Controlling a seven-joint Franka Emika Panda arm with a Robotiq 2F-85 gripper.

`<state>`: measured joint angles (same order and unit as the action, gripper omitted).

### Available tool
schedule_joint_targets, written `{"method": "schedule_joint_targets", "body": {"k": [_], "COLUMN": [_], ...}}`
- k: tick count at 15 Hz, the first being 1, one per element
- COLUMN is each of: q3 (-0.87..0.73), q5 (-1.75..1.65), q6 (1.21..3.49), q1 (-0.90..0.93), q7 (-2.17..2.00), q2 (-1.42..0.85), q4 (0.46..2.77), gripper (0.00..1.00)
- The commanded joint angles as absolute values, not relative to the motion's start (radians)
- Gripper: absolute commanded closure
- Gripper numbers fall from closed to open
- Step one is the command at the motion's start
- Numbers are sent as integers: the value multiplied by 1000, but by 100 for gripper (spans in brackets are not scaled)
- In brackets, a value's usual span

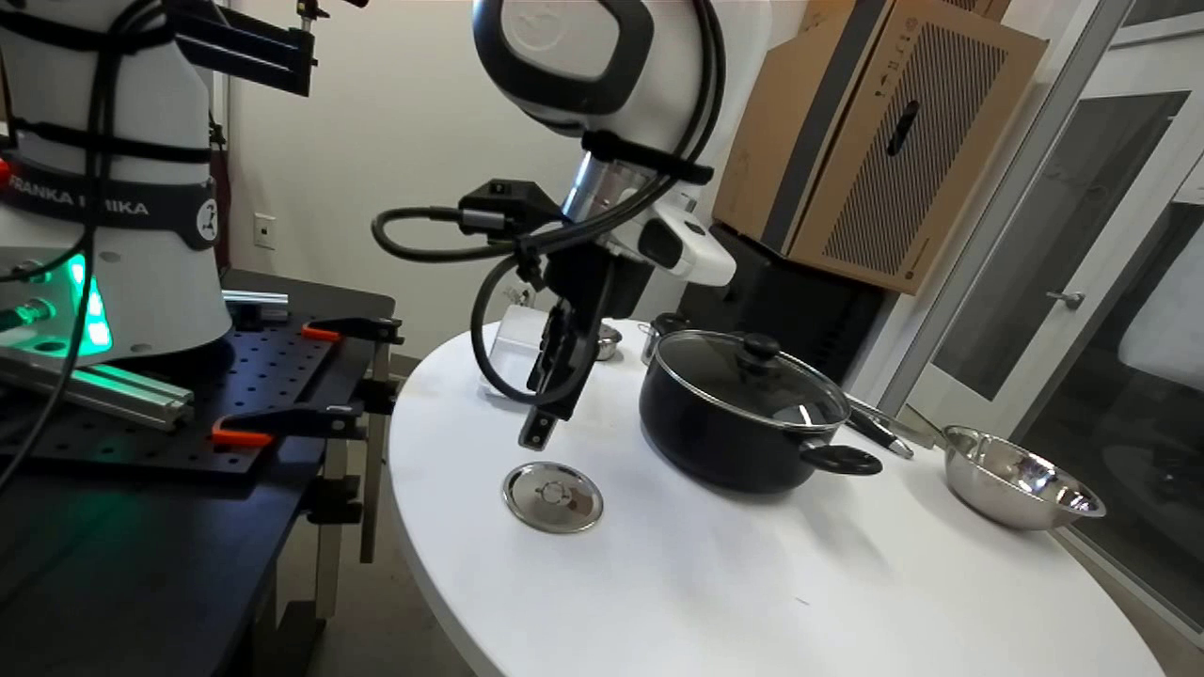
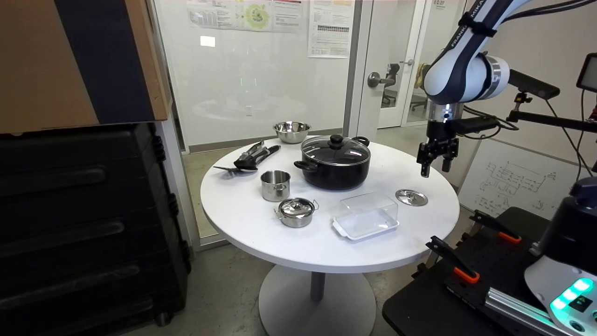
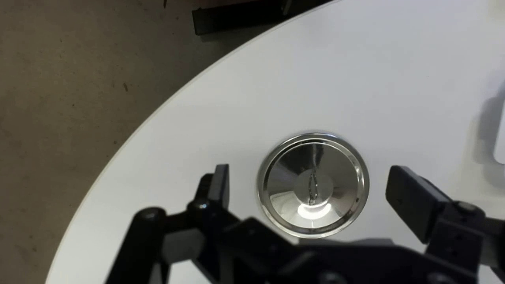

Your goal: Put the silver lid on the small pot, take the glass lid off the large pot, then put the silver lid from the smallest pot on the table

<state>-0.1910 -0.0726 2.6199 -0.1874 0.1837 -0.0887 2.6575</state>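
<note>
One table point(image 1: 677, 583) spread below the fingers point(image 3: 412, 203) and well past them. Well apart from them stood the big pot point(image 2: 333, 175), glass lid point(image 2: 322, 153) on. The gripper point(image 2: 436, 170) hung with those fingers wide apart, nothing in their grasp. Farther from them, the small pot point(image 2: 272, 190) was uncovered, presumably awaiting a top; just beside it the smallest pot point(image 2: 297, 221) wore its own lid point(image 2: 296, 206). Below the fingers, lined up with their gap as I judged it, the silver lid point(image 1: 553, 497) lay flat. Round, it had no long axis, but its raised loop point(image 3: 313, 188) ran crosswise to their closing line, likely so they could pinch its flat sides.
</note>
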Motion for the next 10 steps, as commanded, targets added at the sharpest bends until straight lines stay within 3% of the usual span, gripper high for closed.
{"method": "schedule_joint_targets", "body": {"k": [1, 7, 10], "q3": [-164, -134, -121], "q5": [-26, -25, -28], "q6": [2693, 2767, 2785], "q1": [-189, -194, -189], "q7": [219, 195, 179], "q2": [-180, -291, -337], "q4": [2638, 2590, 2553], "gripper": [0, 0, 5]}}
